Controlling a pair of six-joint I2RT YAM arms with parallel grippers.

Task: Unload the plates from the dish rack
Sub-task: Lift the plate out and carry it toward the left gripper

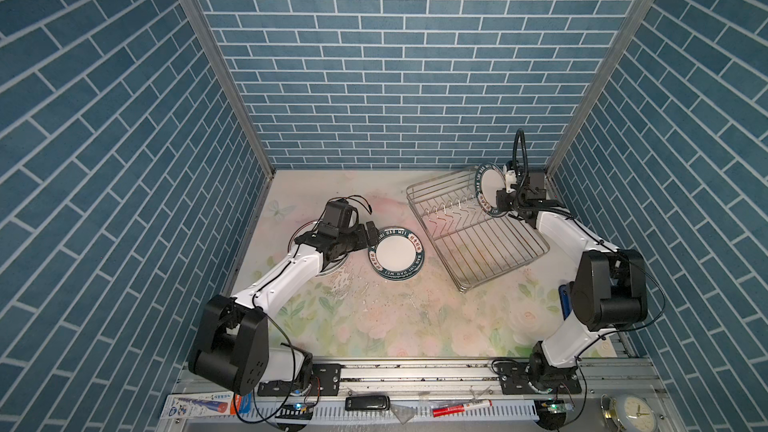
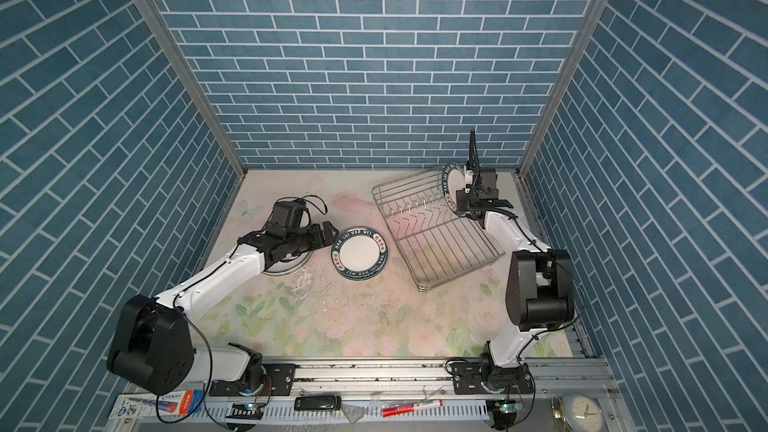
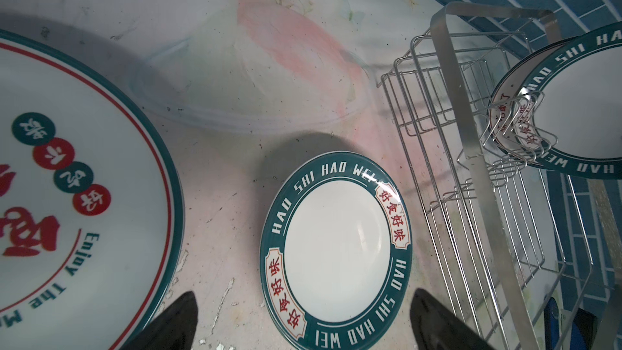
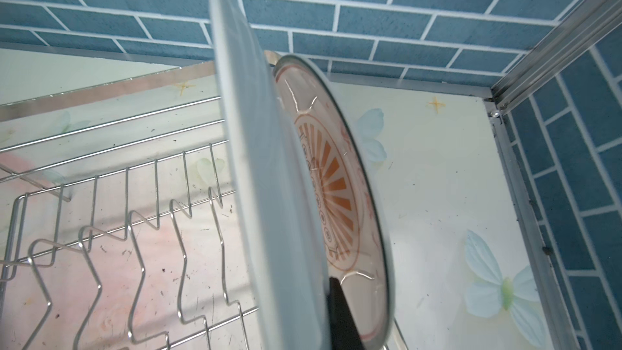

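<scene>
Left claw: the left claw (image 1: 374, 235) hangs low over the table (image 1: 374, 317), a pale floral-printed top, its black fingers wide apart with nothing between them.
Big plate: a large round white plate (image 3: 67, 95) with a dark green edge and a thin red ring lies flat under the left arm, behind that claw's fingertips.
Its writing: green "Enjoy The M…" curves inside the ring. Red and green roundels carry white characters, and bigger red characters fill the middle, cut off by the view's edge.
Stack: a stack of round white plates (image 1: 396, 253) with dark green rims lies flat on the table just right of the left claw, between it and the rack. Whether the fingers touch it I cannot tell.
Rim writing: "HAO SHI HAO WEI" in white capitals, twice round, with two cream panels of red characters.
Rack: the shiny silver rectangular wire dish rack (image 1: 498, 251) sits askew on the right half of the table.
Upright plate: a round white upright plate (image 1: 488, 189) with the same green lettered rim stands on edge at the rack's far right end, face turned left.
Sunburst plate: just behind it, also on edge, stands a round white sunburst plate (image 4: 336, 190) with an orange rayed centre.
Right claw: the right claw (image 1: 502, 200) is clamped on the upright plate's right edge. One black finger shows between that plate's plain white back and the sunburst plate's face.
</scene>
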